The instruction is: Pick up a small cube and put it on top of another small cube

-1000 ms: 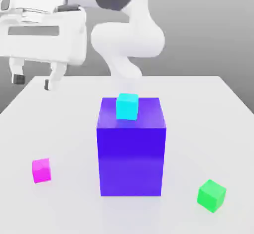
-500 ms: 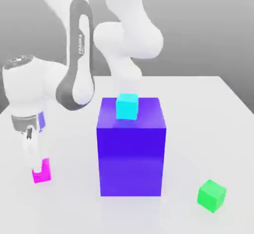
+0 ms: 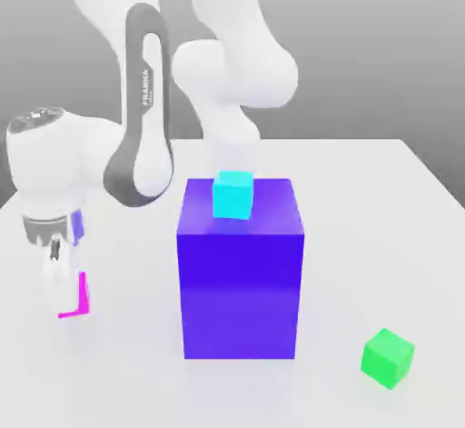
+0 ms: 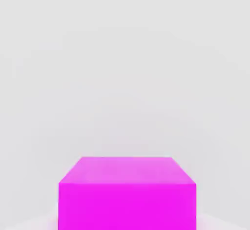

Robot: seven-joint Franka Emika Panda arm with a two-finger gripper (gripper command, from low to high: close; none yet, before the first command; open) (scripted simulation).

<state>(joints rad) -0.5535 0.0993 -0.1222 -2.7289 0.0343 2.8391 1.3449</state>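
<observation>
Pink cube (image 3: pixel 82 293) is just above the white table (image 3: pixel 381 208) at the exterior view's left, and we see our gripper (image 3: pixel 67 297) pinching it. Green cube (image 3: pixel 388 357) lies near right, well apart, beyond the big blue block (image 3: pixel 241 281) bearing a cyan cube (image 3: pixel 232 194).

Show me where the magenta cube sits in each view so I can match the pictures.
Exterior view: the magenta cube is low on the exterior view's left, just above the white table, partly hidden behind the gripper, left of the big blue block.
Hand view: the same cube is close up, low in the picture.
Shared landmark: the white tabletop under the cube.
</observation>
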